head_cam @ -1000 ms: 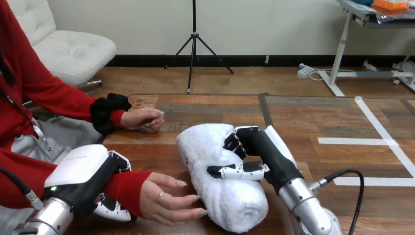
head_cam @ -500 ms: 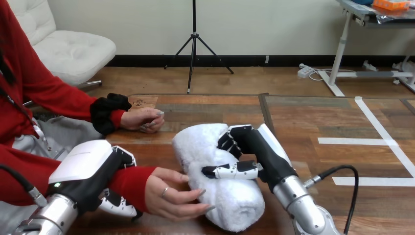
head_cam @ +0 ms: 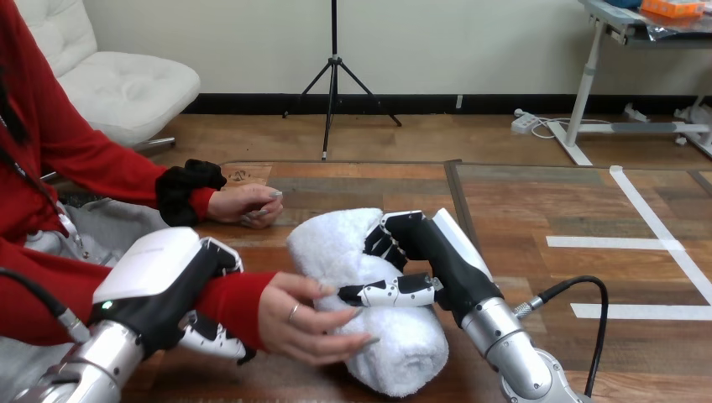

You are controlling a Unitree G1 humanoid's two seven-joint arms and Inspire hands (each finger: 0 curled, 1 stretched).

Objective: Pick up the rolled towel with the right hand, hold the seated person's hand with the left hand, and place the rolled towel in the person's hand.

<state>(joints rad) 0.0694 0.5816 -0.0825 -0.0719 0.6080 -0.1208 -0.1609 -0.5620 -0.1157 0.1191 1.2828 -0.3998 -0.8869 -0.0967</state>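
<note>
You have the right hand (head_cam: pixel 430 253) curled round the towel (head_cam: pixel 395 348) near the middle of the table (head_cam: pixel 537 201), with the thumb across its top and the fingers over its far side. At the near left, the left hand (head_cam: pixel 159 281) wraps the person's wrist (head_cam: pixel 239 304), and its fingers (head_cam: pixel 210 339) show under the red sleeve. The person's near hand (head_cam: pixel 298 323) lays its fingers on the towel's left side, just beside your thumb. The person's far hand (head_cam: pixel 243 204) rests on the table, well apart.

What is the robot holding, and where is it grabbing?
The right robot hand grips the rolled towel round its middle. The left robot hand grips the person's wrist.
</note>
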